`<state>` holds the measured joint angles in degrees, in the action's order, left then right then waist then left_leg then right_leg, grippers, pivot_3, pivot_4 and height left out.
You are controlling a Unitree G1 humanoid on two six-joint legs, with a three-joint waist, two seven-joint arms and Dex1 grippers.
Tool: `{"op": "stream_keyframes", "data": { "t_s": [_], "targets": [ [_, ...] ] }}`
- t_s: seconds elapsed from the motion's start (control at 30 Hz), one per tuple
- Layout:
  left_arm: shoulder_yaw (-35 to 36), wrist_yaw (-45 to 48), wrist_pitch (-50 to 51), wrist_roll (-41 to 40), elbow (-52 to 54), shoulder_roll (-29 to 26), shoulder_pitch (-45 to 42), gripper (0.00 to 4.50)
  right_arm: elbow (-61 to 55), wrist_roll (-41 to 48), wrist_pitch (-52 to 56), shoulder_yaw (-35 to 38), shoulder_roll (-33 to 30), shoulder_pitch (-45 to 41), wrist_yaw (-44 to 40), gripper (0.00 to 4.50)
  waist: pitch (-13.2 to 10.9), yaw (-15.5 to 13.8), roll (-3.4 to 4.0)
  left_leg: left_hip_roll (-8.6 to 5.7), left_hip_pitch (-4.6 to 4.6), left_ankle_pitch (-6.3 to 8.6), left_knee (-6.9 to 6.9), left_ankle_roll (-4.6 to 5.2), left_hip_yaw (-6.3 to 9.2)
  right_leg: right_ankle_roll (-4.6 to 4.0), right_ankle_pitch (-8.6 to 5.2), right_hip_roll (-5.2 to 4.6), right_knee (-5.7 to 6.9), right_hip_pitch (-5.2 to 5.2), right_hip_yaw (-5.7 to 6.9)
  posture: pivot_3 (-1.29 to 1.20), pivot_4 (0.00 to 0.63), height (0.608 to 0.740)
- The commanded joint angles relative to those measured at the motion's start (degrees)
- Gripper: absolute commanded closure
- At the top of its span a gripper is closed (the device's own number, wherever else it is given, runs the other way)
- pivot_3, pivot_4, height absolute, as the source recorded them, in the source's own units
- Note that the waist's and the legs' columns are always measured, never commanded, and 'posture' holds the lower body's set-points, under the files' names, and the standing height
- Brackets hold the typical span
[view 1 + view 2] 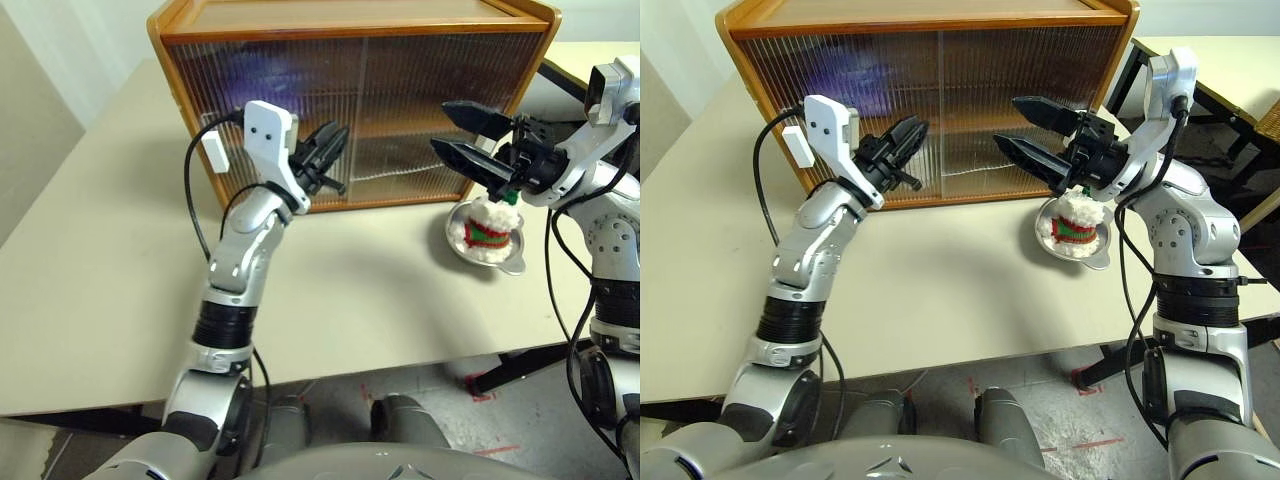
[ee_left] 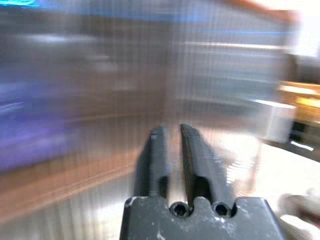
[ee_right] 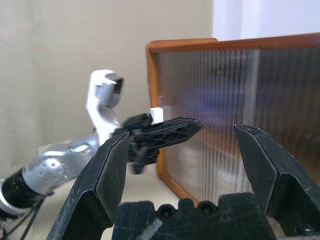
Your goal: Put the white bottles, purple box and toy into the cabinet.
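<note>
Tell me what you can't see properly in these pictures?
- Inside the cabinet: its ribbed doors are shut, so head views give just a purple blur and pale shapes, not which things.
- The toy: sits in a steel bowl under the right gripper, whose fingers cover its top.
- Left wrist view: smeared; past the left gripper, the cabinet front is streaks.

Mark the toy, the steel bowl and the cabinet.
toy [image 1: 491, 228], left eye view, red-and-green band.
steel bowl [image 1: 511, 264], left eye view, near rim.
cabinet [image 1: 350, 14], left eye view, wooden top.
</note>
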<state>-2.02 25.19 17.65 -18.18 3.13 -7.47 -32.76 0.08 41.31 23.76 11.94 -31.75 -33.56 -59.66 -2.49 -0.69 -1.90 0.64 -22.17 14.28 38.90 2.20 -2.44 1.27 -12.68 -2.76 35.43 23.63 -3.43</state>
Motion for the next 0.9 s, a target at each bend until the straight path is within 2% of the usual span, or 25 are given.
{"op": "stream_keyframes", "data": {
  "t_s": [0.03, 0.13, 0.23, 0.33, 0.47, 0.67, 0.9],
  "targets": [
    [1.88, 11.82, 3.79, -7.88, 0.53, -5.03, -1.46, 2.43, 0.34, -1.50, -1.64, 0.61, -0.58, 0.12, 0.78, 0.00, 0.00, -0.02, 0.01, 0.02, 0.00, 0.00, -0.01, 0.00, 0.02, -0.03, -0.03, 0.04, 0.02, 0.01, 0.03, 0.05, 0.000, 0.740],
    [4.54, 21.12, 8.07, -13.25, 0.60, -13.57, -2.21, 1.30, 1.63, -2.85, -3.25, 2.05, -0.60, 0.76, 3.20, 0.00, -0.02, 0.30, 0.03, 0.06, 0.02, 0.00, -0.03, 0.00, 0.02, 0.04, -0.15, 0.08, 0.07, 0.02, 0.06, 0.04, 0.000, 0.740],
    [6.35, 26.54, 9.84, -15.88, 1.75, -20.12, -1.28, 0.09, 3.58, -4.99, -5.41, 3.39, -0.95, 1.31, 5.89, 0.00, -0.02, 1.07, 0.03, 0.11, 0.04, 0.00, -0.03, 0.00, 0.04, 0.06, -0.17, 0.06, 0.09, 0.02, 0.06, 0.03, 0.000, 0.740],
    [7.95, 30.08, 13.11, -19.52, 3.23, -24.06, 0.13, 0.00, 6.56, -8.01, -6.76, 3.89, -1.85, 1.48, 8.64, 0.60, -0.02, 1.38, 0.03, 0.18, 0.04, 0.00, -0.01, 0.00, 0.04, 0.14, -0.18, -0.09, 0.10, 0.01, 0.03, 0.03, 0.000, 0.740],
    [10.84, 32.35, 15.79, -23.20, 4.83, -27.52, 1.97, 0.00, 13.07, -13.89, -2.81, 2.05, -4.83, 0.67, 14.95, 2.09, -0.03, 1.42, 0.03, 0.16, 0.04, 0.00, -0.01, 0.00, 0.00, 0.19, -0.19, -0.18, 0.09, 0.00, 0.00, 0.03, 0.000, 0.740],
    [14.35, 30.01, 18.77, -27.70, 7.65, -27.63, 3.03, 0.00, 20.38, -20.94, -3.44, -0.52, -6.20, -2.60, 19.69, 4.40, -0.04, 1.43, 0.06, 0.18, 0.04, 0.00, -0.02, 0.01, 0.03, 0.15, -0.21, -0.16, 0.14, 0.00, 0.01, 0.06, 0.000, 0.740],
    [14.76, 27.32, 18.17, -28.44, 10.15, -26.90, 4.81, 0.00, 32.14, -24.94, -1.16, -1.53, -6.91, -10.49, 21.43, 4.46, -0.08, 1.32, 0.09, 0.17, 0.12, -0.01, -0.02, 0.02, -0.03, 0.18, -0.19, -0.14, 0.18, -0.01, -0.05, 0.09, 0.000, 0.740]
  ]
}}
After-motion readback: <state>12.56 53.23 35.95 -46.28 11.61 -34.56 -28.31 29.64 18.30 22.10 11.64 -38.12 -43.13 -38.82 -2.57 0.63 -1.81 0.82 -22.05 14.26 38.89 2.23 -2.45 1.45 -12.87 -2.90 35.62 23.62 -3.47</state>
